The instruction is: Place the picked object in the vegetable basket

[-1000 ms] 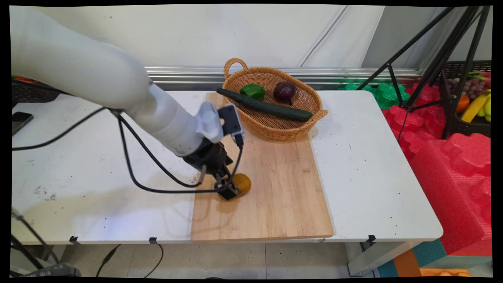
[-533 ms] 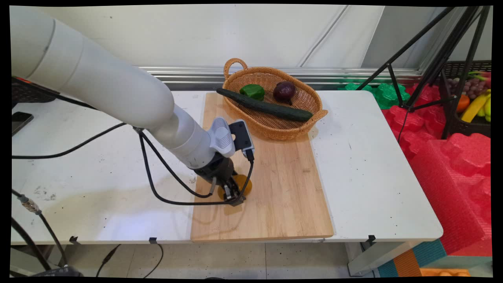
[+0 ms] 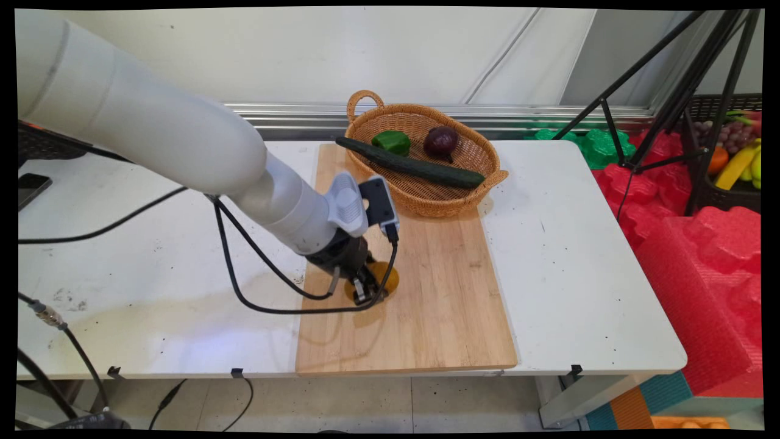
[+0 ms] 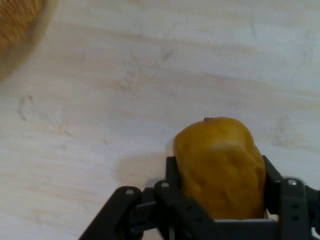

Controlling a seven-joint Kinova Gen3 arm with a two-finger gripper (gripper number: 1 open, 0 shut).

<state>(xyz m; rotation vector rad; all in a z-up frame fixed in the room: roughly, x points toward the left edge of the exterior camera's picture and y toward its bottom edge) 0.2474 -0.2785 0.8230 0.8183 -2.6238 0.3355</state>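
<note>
Wooden board (image 3: 439, 292) under gripper (image 4: 222, 187) clamping dull, lumpy orange-yellow fruit (image 4: 220, 165).

- Black gripper (image 3: 364, 292) low over the left half of a wooden board (image 3: 439, 292), fingers either side of a yellow-orange fruit (image 3: 385, 277).
- Wicker basket (image 3: 420, 195) on the board's far end, holding a cucumber (image 3: 414, 164), a green pepper (image 3: 391, 141) and a dark purple onion (image 3: 441, 141).
- Black cable (image 3: 256, 262) looped from the arm above the white table (image 3: 573, 268), left of the board.
- Dark phone (image 3: 29, 188) at the table's left edge.
</note>
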